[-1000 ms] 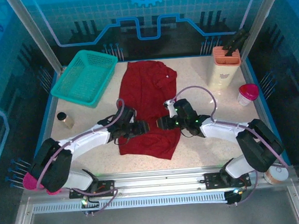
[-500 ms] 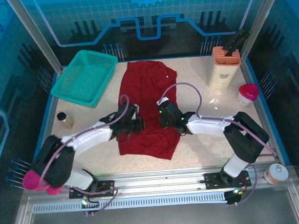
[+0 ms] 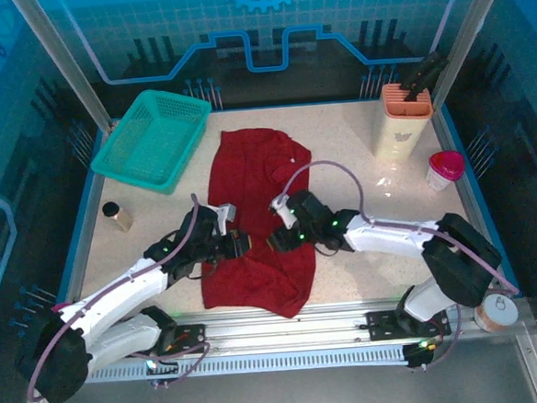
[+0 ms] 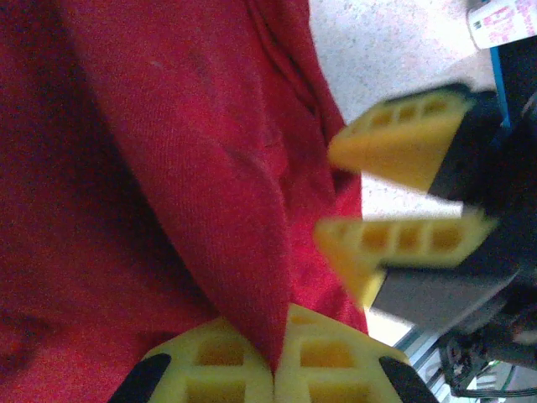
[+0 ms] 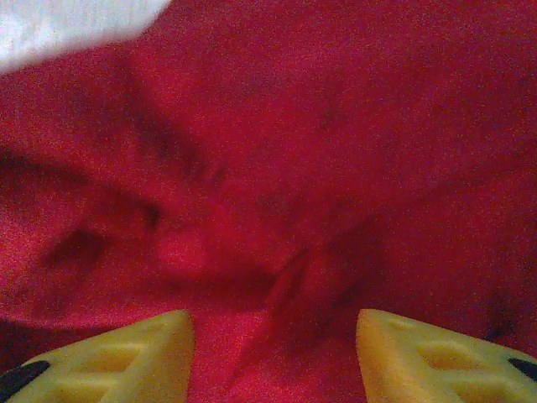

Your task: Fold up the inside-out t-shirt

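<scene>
The inside-out t-shirt (image 3: 248, 166), dark red, lies rumpled lengthwise down the middle of the table. My left gripper (image 3: 246, 245) is over its lower half. In the left wrist view it (image 4: 273, 369) is shut on a raised fold of the red cloth (image 4: 168, 168), which rises taut from the jaws. Facing it, my right gripper (image 3: 273, 241) is almost tip to tip with the left. Its yellow fingers (image 4: 394, 151) stand apart. In the right wrist view my right gripper (image 5: 273, 336) is open, low over the wrinkled cloth (image 5: 294, 126), with a small ridge between the fingers.
A teal basket (image 3: 153, 138) sits at the back left. An orange holder (image 3: 404, 109) with a dark tool stands at the back right, and a pink-lidded cup (image 3: 444, 169) is near it. A small dark jar (image 3: 113, 212) stands at the left edge.
My left gripper has shut on a fold of the shirt and pulled back toward the near left. The shirt shifted and bunched with it. My right gripper followed leftward, closed briefly, then opened again.
</scene>
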Robot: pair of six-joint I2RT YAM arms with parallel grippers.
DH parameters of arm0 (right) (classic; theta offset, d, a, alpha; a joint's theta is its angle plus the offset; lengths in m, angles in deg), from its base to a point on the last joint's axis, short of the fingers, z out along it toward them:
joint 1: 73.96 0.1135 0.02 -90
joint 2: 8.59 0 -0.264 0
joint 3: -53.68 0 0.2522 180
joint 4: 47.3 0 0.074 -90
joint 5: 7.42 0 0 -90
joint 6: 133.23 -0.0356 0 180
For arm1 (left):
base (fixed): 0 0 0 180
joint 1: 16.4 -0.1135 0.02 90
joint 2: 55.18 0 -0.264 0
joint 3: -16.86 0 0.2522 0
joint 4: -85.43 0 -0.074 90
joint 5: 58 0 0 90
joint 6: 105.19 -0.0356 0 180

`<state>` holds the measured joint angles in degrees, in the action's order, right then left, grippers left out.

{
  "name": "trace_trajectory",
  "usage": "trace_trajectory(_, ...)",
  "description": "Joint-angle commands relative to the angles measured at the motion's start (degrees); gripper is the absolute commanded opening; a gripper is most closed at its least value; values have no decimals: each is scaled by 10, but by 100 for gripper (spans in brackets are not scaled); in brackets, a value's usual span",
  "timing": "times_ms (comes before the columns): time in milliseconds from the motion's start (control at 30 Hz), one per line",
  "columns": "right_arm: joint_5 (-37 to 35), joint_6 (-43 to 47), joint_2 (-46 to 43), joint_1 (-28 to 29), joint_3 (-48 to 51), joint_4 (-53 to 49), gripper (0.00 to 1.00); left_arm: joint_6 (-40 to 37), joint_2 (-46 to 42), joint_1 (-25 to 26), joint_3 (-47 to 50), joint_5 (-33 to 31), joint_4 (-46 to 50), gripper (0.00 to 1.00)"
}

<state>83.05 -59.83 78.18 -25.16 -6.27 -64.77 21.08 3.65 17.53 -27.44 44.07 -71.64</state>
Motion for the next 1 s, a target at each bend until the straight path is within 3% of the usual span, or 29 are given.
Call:
trace_trajectory(0, -75, -35, 39, 45, 5, -9, 56, 18, -22, 3, 19, 3, 20, 0)
trace_trajectory(33, -112, -50, 52, 48, -1, -13, 52, 20, -29, 3, 23, 0, 22, 1)
trace_trajectory(67, -138, -59, 60, 46, -3, -8, 43, 21, -35, 3, 26, -1, 20, 2)
trace_trajectory(133, -182, -68, 56, 34, -5, 3, 4, 19, -45, 3, 40, -12, 13, 2)
trace_trajectory(167, -188, -70, 46, 26, -6, 3, 0, 19, -47, 2, 43, -23, 15, 1)
trace_trajectory(267, -158, -62, -5, -17, -11, -7, 0, 9, -48, 1, 47, -56, 32, 0)
trace_trajectory(367, -46, -58, -19, -83, -15, -11, 0, 0, -48, 1, 51, -104, 53, 0)
trace_trajectory(467, 57, -39, -17, -116, -15, -9, 0, -23, -41, 1, 55, -106, 33, 10)
trace_trajectory(500, 72, -28, -15, -116, -12, -6, 0, -32, -38, 1, 53, -101, 29, 19)
trace_trajectory(533, 75, -26, -12, -115, -10, -5, 0, -41, -33, 1, 46, -97, 28, 35)
trace_trajectory(600, 92, -25, -7, -115, -5, 2, 0, -72, -24, 1, 32, -86, 17, 47)
trace_trajectory(800, 107, -21, -19, -125, 2, 2, 0, -248, 59, 32, -66, -112, 4, 49)
trace_trajectory(967, 140, -35, -39, -153, 0, -2, 0, -370, 152, 59, -116, -64, -33, 56)
